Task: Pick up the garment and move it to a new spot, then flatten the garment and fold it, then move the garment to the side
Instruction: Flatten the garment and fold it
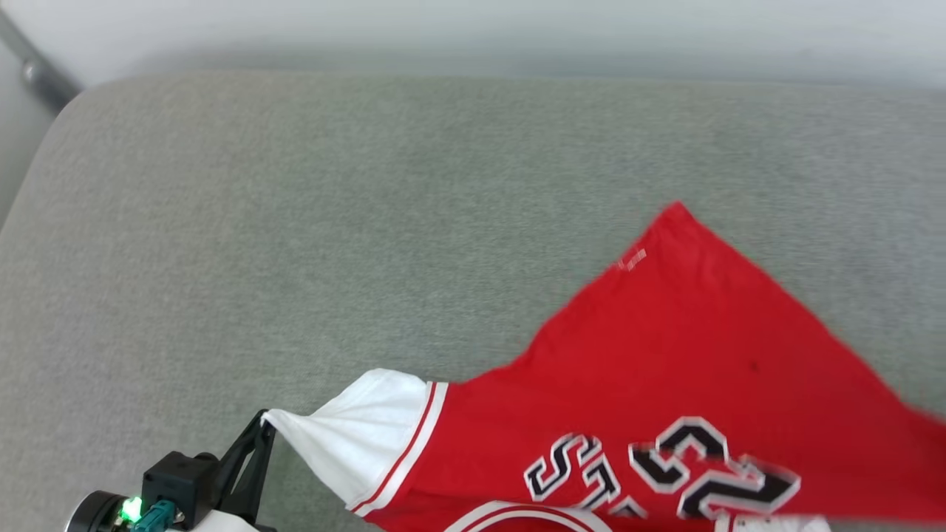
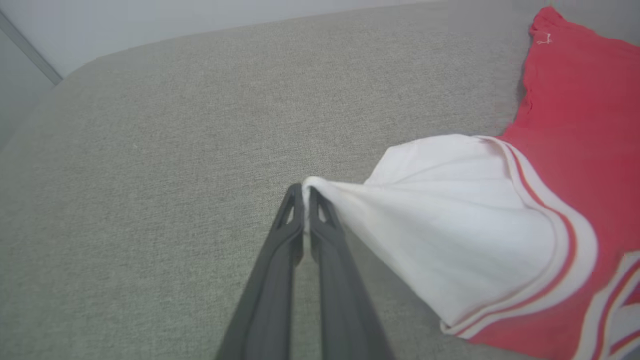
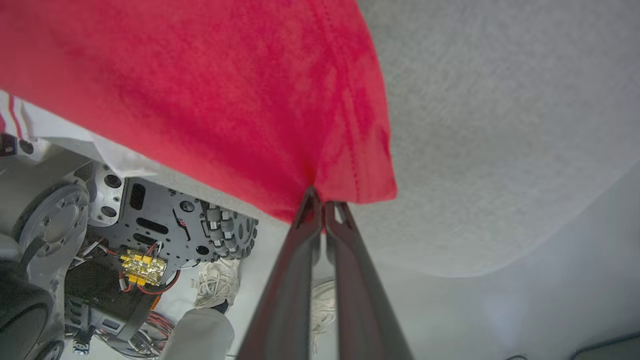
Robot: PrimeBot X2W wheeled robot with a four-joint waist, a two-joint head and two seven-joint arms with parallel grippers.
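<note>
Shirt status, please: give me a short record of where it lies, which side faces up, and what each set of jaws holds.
shirt: red with white sleeves, printed side up
surface: grey padded top; the shirt's far corner lies on it
left jaws: shut on the tip of the white sleeve, cloth pulled taut
right jaws: shut on the red hem near a corner
fold: none visible yet

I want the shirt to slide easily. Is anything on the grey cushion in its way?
Nothing visible on the grey fabric cushion blocks it. The left claw and right claw pinch the red-and-white jersey T-shirt.
</note>
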